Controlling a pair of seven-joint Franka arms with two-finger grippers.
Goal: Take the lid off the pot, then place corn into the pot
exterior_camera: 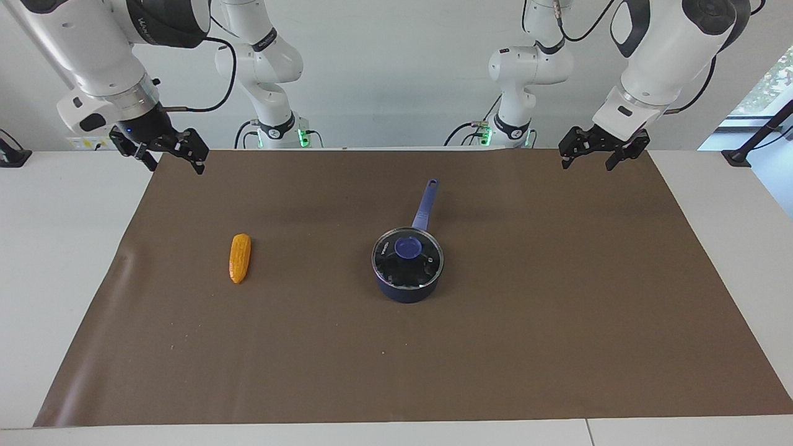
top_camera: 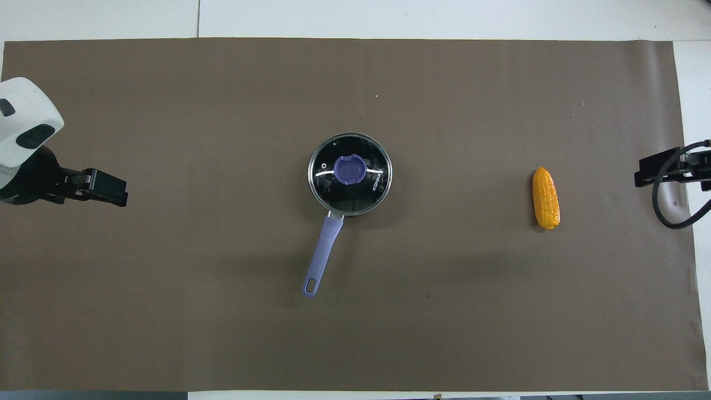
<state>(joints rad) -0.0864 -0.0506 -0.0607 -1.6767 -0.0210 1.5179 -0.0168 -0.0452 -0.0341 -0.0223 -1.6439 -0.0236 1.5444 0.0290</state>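
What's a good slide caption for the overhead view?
Lidded pot at mat centre, corn toward the right arm's end, both grippers waiting.

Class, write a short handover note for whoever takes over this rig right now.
Left gripper: open, empty, raised at its end of the mat, waiting.
Right gripper: open, empty, raised at its own end.
The lid sits on the pot, mid-mat, handle toward the robots.
The corn lies on the mat toward the right arm's end.
Done: nothing.
Left: lift the lid off, put the corn in.

The lid (exterior_camera: 407, 258) hides the pot's (exterior_camera: 406, 291) inside; the overhead view's edge crops the right hand (top_camera: 666, 169).
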